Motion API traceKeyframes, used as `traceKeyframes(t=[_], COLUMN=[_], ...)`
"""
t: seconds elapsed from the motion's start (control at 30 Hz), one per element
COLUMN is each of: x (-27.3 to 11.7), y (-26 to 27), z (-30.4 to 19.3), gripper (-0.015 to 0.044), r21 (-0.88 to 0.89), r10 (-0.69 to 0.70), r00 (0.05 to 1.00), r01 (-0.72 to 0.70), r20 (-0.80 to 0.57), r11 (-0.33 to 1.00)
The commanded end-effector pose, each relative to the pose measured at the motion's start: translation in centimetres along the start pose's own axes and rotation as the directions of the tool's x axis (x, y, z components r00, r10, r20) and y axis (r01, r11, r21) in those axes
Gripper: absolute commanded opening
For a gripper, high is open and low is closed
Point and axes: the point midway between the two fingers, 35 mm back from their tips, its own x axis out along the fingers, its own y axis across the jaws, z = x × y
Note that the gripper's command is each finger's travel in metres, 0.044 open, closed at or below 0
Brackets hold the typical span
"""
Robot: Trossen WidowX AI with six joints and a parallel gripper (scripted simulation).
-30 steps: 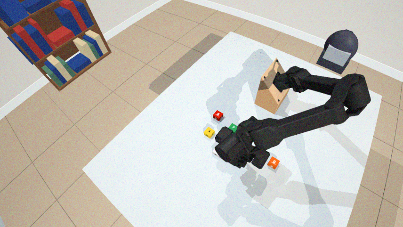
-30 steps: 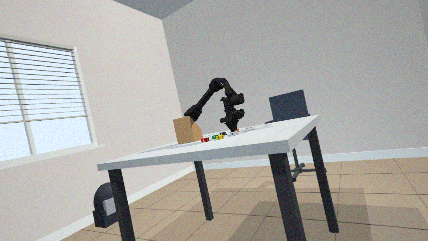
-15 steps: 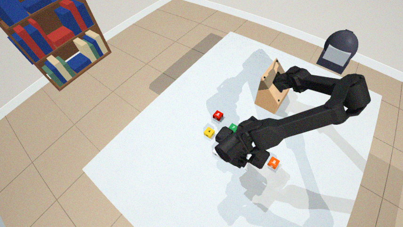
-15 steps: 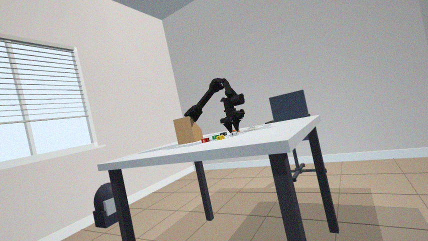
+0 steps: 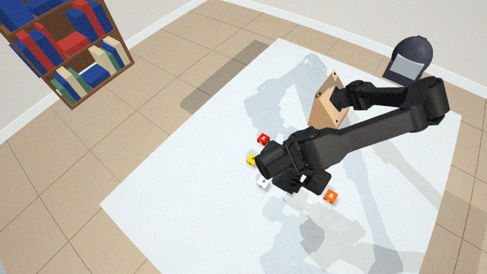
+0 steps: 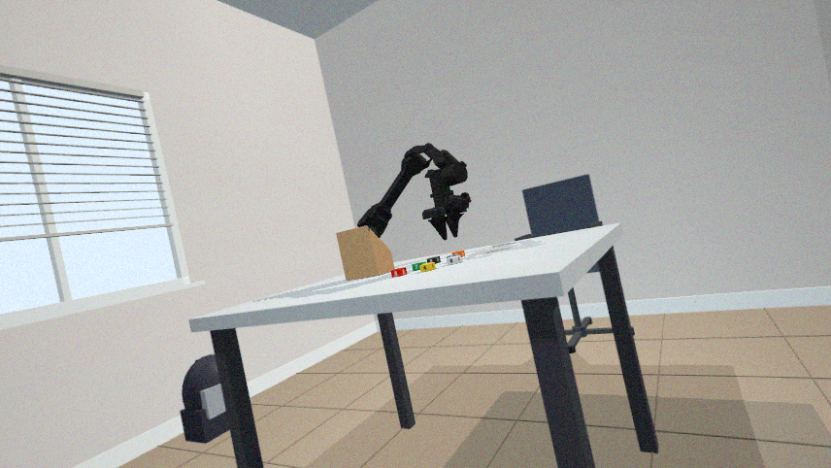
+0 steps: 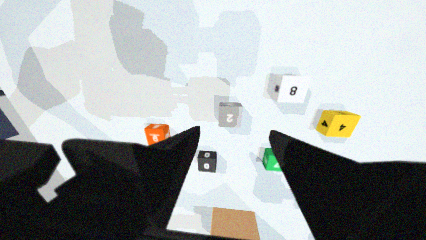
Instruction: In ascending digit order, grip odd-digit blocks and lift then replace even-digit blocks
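Note:
My gripper (image 6: 450,237) (image 7: 234,132) is open and empty, high above the blocks. In the wrist view the grey block (image 7: 230,114) with a 2 shows between and just beyond the fingertips. The black block (image 7: 207,161) (image 6: 433,259) shows 0. The green block (image 7: 272,159) (image 6: 417,266) shows 7, partly behind a finger. The white block (image 7: 293,90) (image 5: 263,182) (image 6: 453,259) shows 8, and the yellow block (image 7: 338,123) (image 5: 251,160) (image 6: 427,266) shows 4. The digits on the orange block (image 7: 157,134) (image 5: 330,196) and the red block (image 5: 263,138) (image 6: 398,272) are unclear.
All the blocks rest on the white table (image 5: 170,204) (image 6: 378,302). A wooden box-like object (image 5: 322,113) (image 6: 361,255) stands on it near the arm's base, beyond the red block. A dark chair (image 6: 561,206) stands behind the table. A bookshelf (image 5: 131,62) and a dark helmet-shaped object (image 5: 417,50) are off the table.

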Motion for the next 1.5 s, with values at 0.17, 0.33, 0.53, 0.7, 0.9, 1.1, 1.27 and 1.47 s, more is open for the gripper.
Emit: traceKeyframes(t=[0.17, 0.33, 0.53, 0.7, 0.9, 1.1, 1.27, 1.47], x=[-5.3, -5.3, -5.6, -5.6, -5.6, -0.4, 2.6, 3.0], y=[0.1, 0.1, -4.3, -13.0, -14.2, -14.3, -14.2, -14.2], z=[0.0, 0.0, 0.5, -0.3, -0.6, -0.3, -0.4, -0.4], gripper=[0.012, 0.012, 0.012, 0.012, 0.012, 0.0225, 0.0356, 0.04], r21=[-0.007, -0.007, -0.006, -0.007, -0.008, -0.008, -0.009, -0.008], r10=[-0.006, -0.006, -0.015, -0.015, -0.013, -0.013, -0.01, -0.011], r00=[1.0, 1.0, 1.0, 1.0, 1.0, 1.0, 1.0, 1.0], r01=[0.007, 0.007, 0.015, 0.015, 0.014, 0.014, 0.011, 0.011], r20=[0.016, 0.016, 0.017, 0.017, 0.017, 0.018, 0.017, 0.017], r11=[1.0, 1.0, 1.0, 1.0, 1.0, 1.0, 1.0, 1.0])
